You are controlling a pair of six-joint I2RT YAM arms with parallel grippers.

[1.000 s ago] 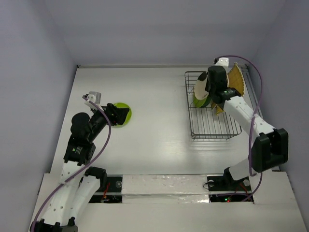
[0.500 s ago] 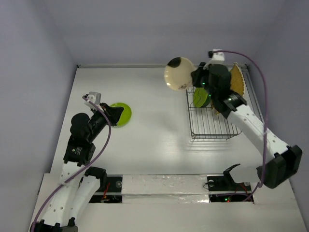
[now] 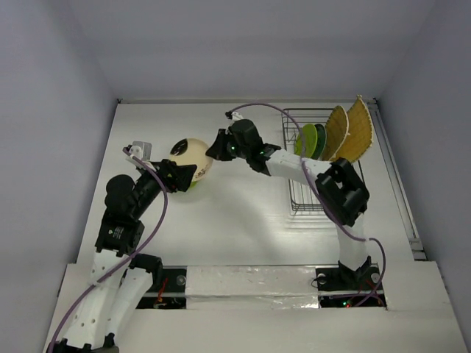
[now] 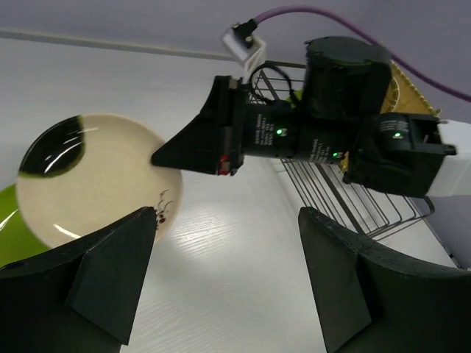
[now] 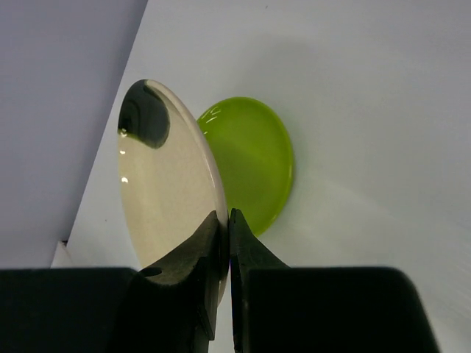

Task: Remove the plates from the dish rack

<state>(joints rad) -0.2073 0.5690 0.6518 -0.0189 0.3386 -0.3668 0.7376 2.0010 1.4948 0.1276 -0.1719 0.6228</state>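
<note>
left gripper (image 4: pixel 228 213): matte black fingers spread wide with nothing between them, just on the near side of the cream plate.
cream plate (image 5: pixel 165 198): round and glossy, with a dark patch on one rim edge. It is off the table, tilted, over the lime plate. The dark patch is on the side away from the clamp.
lime plate (image 5: pixel 250 158): round and glossy, lying flat left of centre, partly under the cream plate. Can't tell if they touch.
right gripper (image 5: pixel 224 215): clenched on the cream plate's rim, on the rack-facing side.
table (image 3: pixel 243 220): white and matte, with a faint wood grain.
dish rack (image 3: pixel 316 193): thin dark wire, rectangular, at far right. Its long axis runs near-to-far.
rack load: all on edge at the far end: green racked plate (image 3: pixel 307 140), teal plate (image 3: pixel 321 140), rounded woven plate (image 3: pixel 336 131), square woven plate (image 3: pixel 359 131). Both woven ones are tan.
walls (image 3: pixel 243 51): plain pale grey-lilac, on three sides.
</note>
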